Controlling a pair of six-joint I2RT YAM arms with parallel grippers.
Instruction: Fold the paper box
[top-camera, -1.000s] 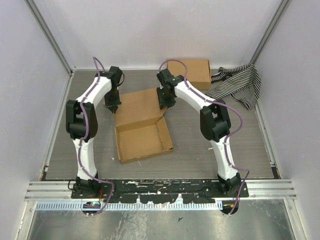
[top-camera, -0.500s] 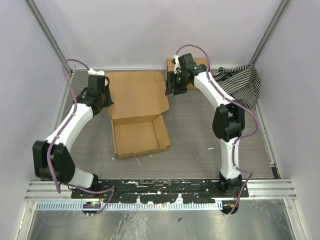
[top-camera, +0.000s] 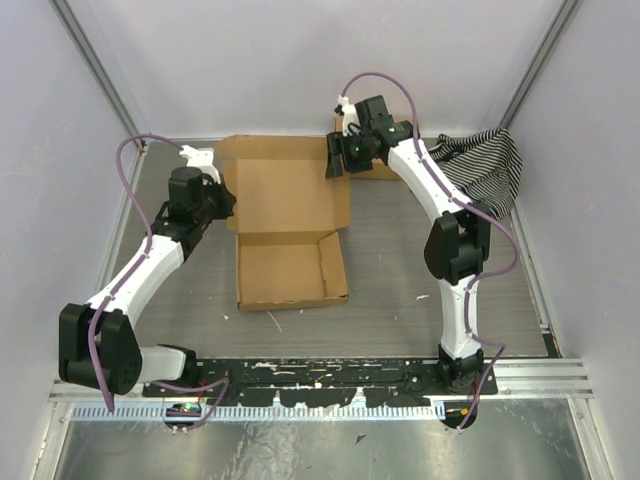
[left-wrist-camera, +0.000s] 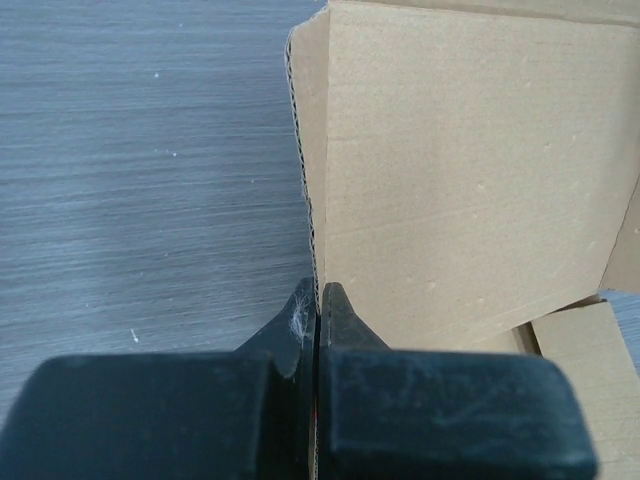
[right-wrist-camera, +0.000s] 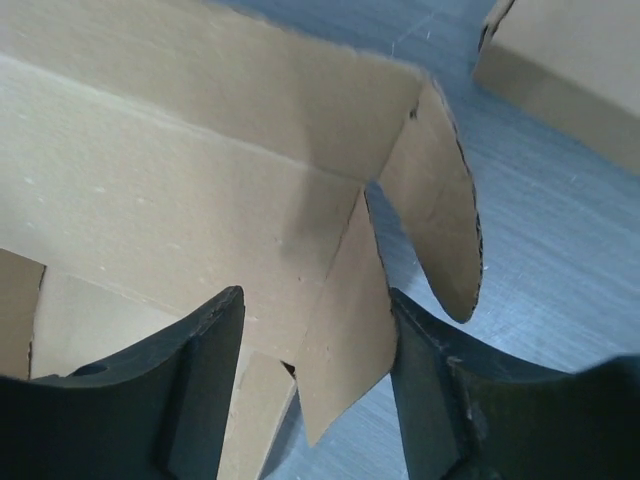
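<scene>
The overhead camera sits above and behind the arm bases. It looks down and forward from a distance, taking in the whole table from its near edge to the far wall. The left wrist camera looks along the left gripper, whose fingers are pressed together. It sits very near the left edge of the paper box lid, with bare table to the left. The right wrist camera looks down between the spread fingers of the right gripper, close on the lid's far right corner, with the second cardboard box beyond. All three views share the lid.
</scene>
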